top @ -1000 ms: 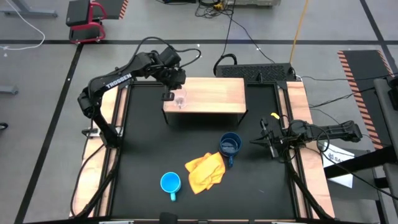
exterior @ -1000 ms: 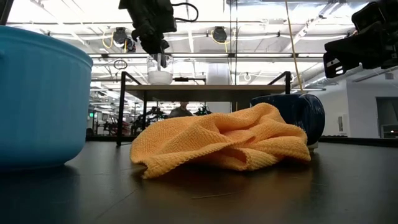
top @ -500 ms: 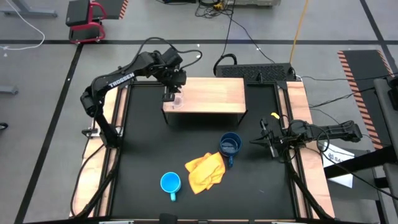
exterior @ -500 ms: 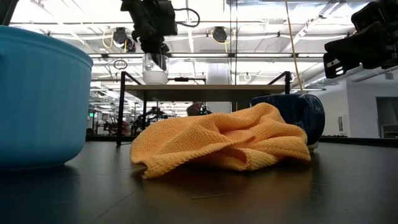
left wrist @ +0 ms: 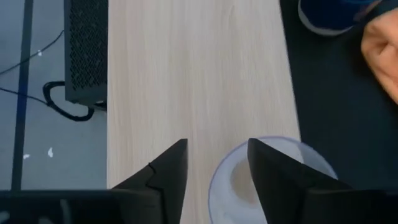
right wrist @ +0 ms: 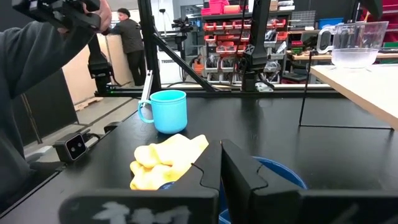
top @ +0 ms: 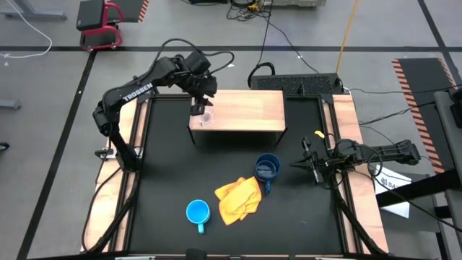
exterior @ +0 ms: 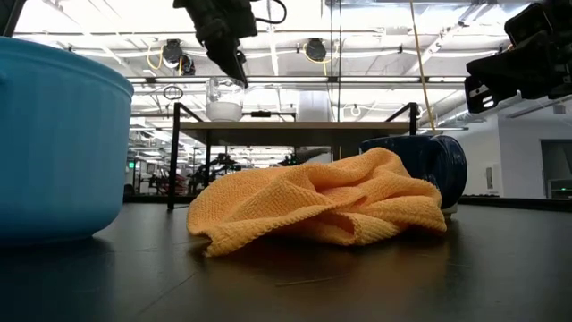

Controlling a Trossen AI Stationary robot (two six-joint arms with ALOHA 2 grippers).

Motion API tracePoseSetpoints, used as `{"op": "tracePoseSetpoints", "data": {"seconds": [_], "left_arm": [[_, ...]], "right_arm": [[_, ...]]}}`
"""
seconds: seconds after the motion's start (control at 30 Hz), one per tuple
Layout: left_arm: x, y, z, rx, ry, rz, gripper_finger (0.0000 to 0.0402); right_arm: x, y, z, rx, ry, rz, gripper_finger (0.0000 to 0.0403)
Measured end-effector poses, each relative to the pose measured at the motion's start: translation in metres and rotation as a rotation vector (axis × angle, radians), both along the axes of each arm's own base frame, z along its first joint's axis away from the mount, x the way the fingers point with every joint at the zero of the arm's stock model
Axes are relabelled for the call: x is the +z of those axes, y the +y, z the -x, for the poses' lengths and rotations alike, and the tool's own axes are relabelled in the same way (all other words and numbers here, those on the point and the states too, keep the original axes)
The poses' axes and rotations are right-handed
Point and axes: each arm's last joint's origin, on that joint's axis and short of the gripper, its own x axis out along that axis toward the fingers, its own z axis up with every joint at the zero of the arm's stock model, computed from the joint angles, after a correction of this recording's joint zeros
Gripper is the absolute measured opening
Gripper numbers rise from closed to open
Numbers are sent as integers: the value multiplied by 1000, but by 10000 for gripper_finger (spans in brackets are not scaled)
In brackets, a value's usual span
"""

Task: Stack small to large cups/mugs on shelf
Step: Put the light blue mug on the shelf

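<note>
While you look straight down from the high view, your left gripper (top: 201,103) hangs over the left end of the shelf (top: 245,110), right above the small clear glass cup (top: 206,117), which sits on the shelf top near its front left corner. The dark blue mug (top: 268,168) stands on the black table in front of the shelf, touching the yellow cloth (top: 237,198), and the light blue mug (top: 198,212) stands nearer the front edge, just left of the cloth. Your right gripper (top: 306,163) waits at the table's right side.

From the low view, the glass cup (exterior: 224,98) stands upright on the shelf (exterior: 295,127), and the left gripper (exterior: 234,63) is just above it.

Through the left wrist view, your fingers (left wrist: 169,171) are spread apart, with one over the glass cup's (left wrist: 273,177) rim and nothing gripped between them.

Through the right wrist view, your right fingers (right wrist: 211,165) are pressed together, empty.
</note>
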Motion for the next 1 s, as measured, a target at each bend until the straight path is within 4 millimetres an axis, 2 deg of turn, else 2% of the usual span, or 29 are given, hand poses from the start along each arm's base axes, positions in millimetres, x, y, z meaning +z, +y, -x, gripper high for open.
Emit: {"op": "tracePoseSetpoints", "data": {"seconds": [1.0], "left_arm": [[4, -2, -2, -12, -23, 2, 182]], "right_arm": [[0, 0, 0, 0, -1, 25, 0]]}}
